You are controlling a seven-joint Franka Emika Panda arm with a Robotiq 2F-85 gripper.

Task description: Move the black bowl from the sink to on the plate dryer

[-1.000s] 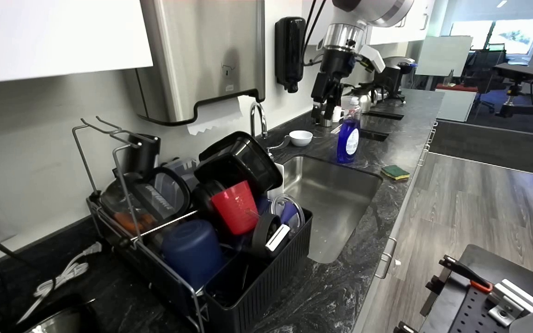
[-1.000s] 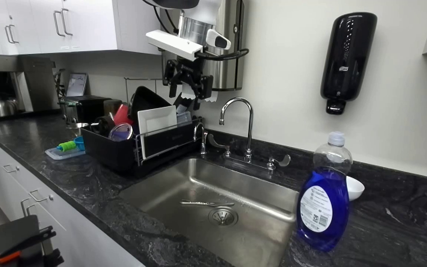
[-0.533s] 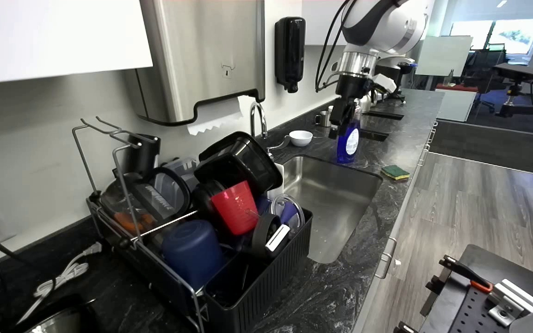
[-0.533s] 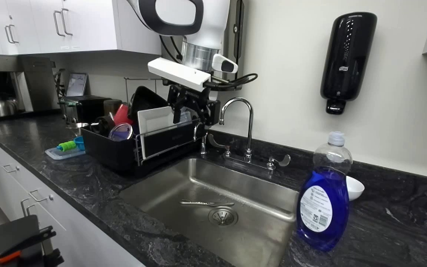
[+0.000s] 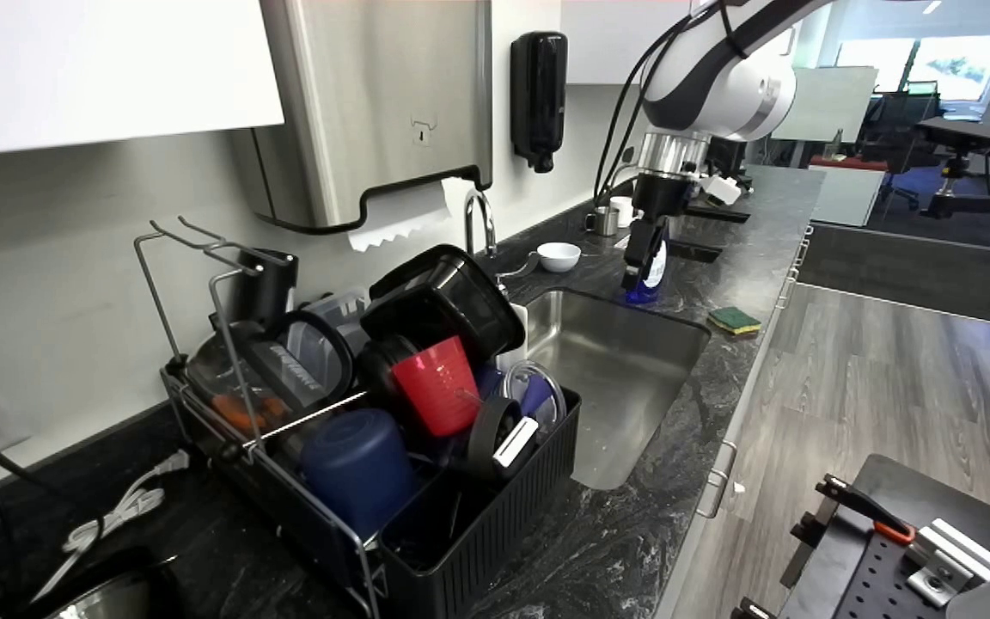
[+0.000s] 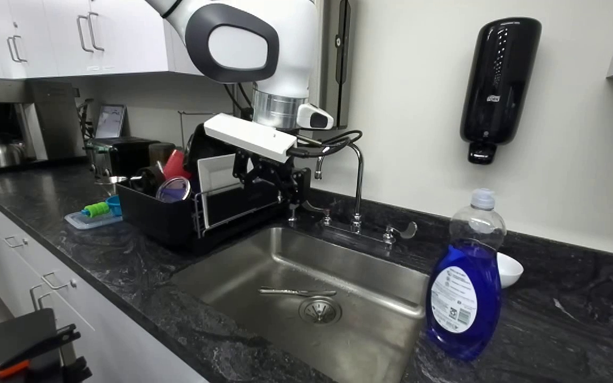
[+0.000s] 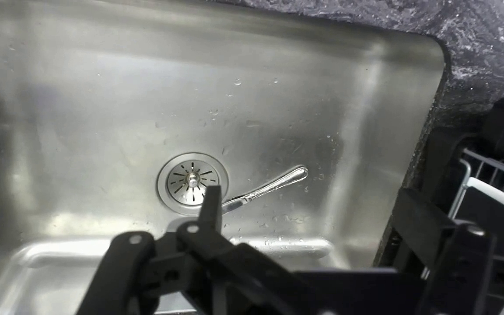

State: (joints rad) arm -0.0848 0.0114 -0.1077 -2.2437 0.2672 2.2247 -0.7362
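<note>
My gripper (image 5: 634, 277) is open and empty above the sink (image 5: 632, 370); it also shows in an exterior view (image 6: 272, 192). In the wrist view the fingers (image 7: 313, 205) stand wide apart over the sink (image 7: 278, 87). Only a silver knife (image 7: 278, 181) lies in the sink by the drain; no black bowl shows there. A glossy black container (image 5: 452, 301) lies tilted on top of the full plate dryer (image 5: 495, 524). I cannot tell if it is the bowl. The plate dryer also shows in an exterior view (image 6: 149, 215), with a white square plate (image 6: 215, 173) at its sink side.
A blue soap bottle (image 6: 466, 292) and a white bowl (image 6: 510, 270) stand beside the sink. A faucet (image 6: 358, 186) rises behind it, near the gripper. A sponge (image 5: 734, 321) lies by the counter's front edge. A towel dispenser (image 5: 409, 103) hangs on the wall.
My gripper has come down from above to a lower place over the sink, beside the plate dryer. It stays open. The other objects have not moved.
</note>
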